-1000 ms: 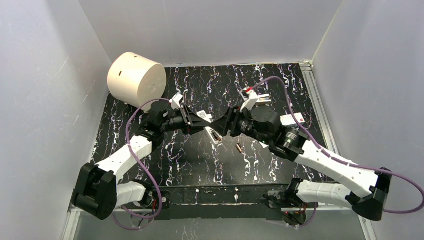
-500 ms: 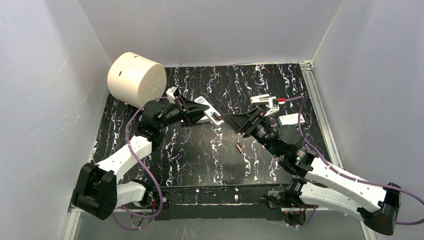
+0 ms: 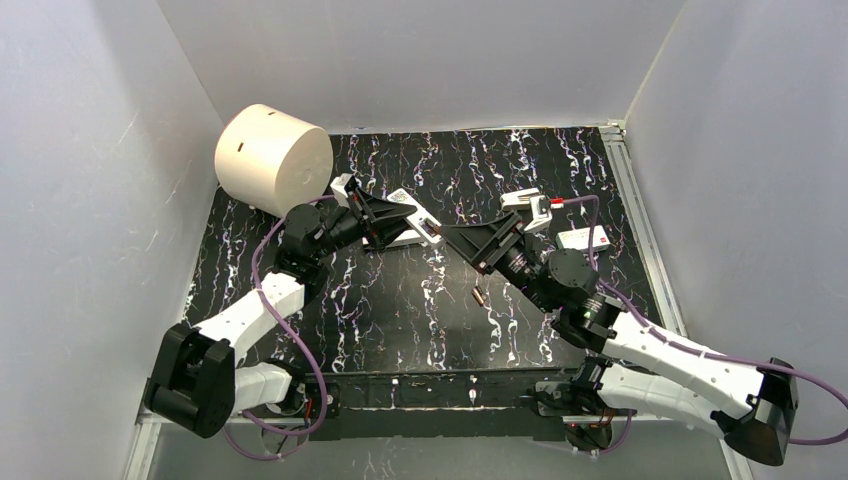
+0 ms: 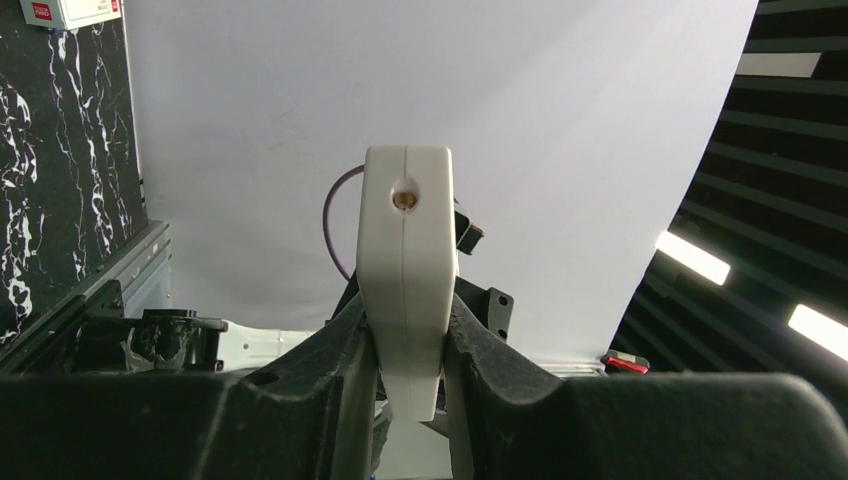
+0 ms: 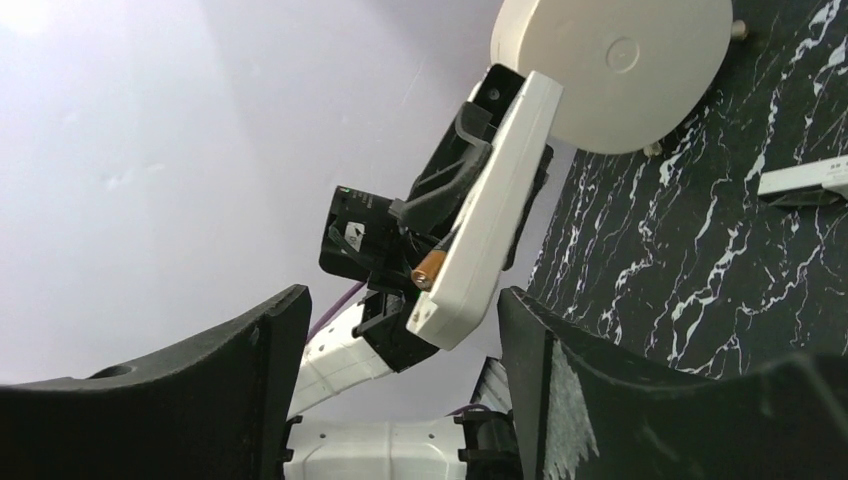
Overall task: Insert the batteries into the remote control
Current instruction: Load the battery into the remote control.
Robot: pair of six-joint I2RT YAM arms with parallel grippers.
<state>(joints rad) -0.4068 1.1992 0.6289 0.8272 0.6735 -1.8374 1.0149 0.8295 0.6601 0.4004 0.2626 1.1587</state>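
Black marble table (image 3: pixel 400 320), white veins streaking all across it. The remote control (image 4: pixel 405 280) shows plain white, and there's a copper-orange battery (image 5: pixel 430 268) glinting in its end. A loose battery (image 3: pixel 479 296) reads dark with a copper tint. Cream cylinder (image 3: pixel 272 158), purple cable (image 4: pixel 326 215), pale grey walls (image 3: pixel 90 150), and a white box (image 3: pixel 585 238) carrying a red mark.

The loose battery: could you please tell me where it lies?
In the top view, the battery lies on the table near its middle, just on the near side of the right gripper, clear of it.
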